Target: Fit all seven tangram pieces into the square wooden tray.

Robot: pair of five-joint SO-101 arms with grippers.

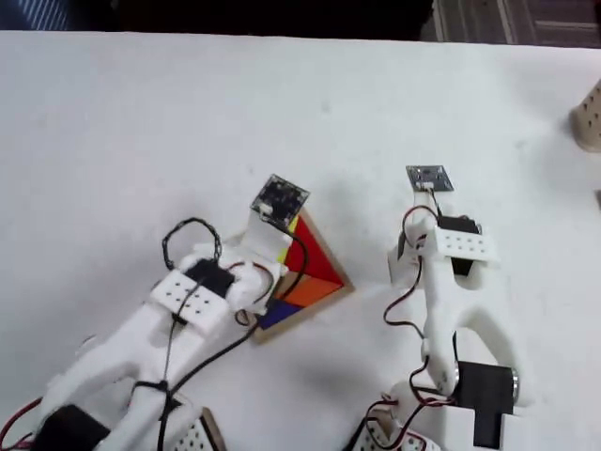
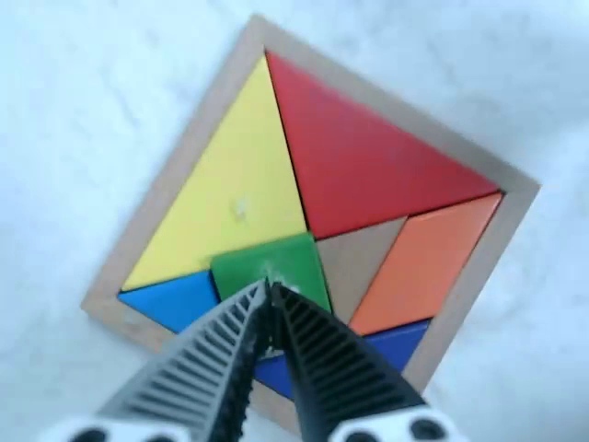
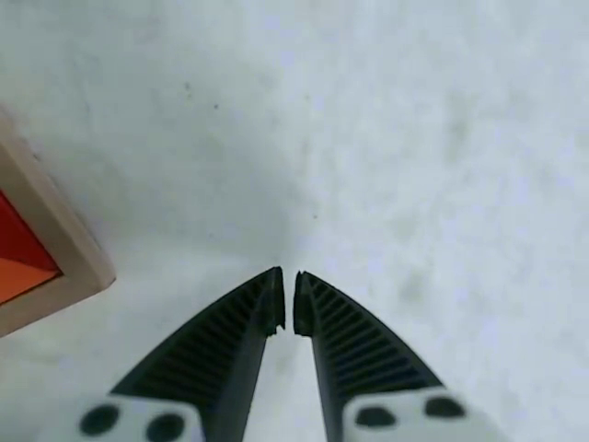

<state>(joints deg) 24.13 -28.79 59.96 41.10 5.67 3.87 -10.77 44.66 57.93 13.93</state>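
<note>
The square wooden tray [image 2: 198, 138] lies on the white table. It holds a yellow triangle [image 2: 225, 203], a red triangle [image 2: 359, 157], an orange piece [image 2: 423, 258], a green square [image 2: 271, 262], a blue triangle [image 2: 170, 299] and another blue piece [image 2: 396, 343]. Between green and orange is a wood-coloured patch [image 2: 354, 267]; I cannot tell whether it is a piece or bare floor. My left gripper [image 2: 273, 293] is shut, its tips down on the green square. My right gripper [image 3: 287, 281] is shut over bare table, beside a tray corner [image 3: 64, 253].
In the high view the left arm [image 1: 202, 291] covers most of the tray [image 1: 327, 261], and the right arm [image 1: 451, 249] stands to its right. A pale perforated object [image 1: 589, 117] sits at the right edge. White table stretches behind both arms.
</note>
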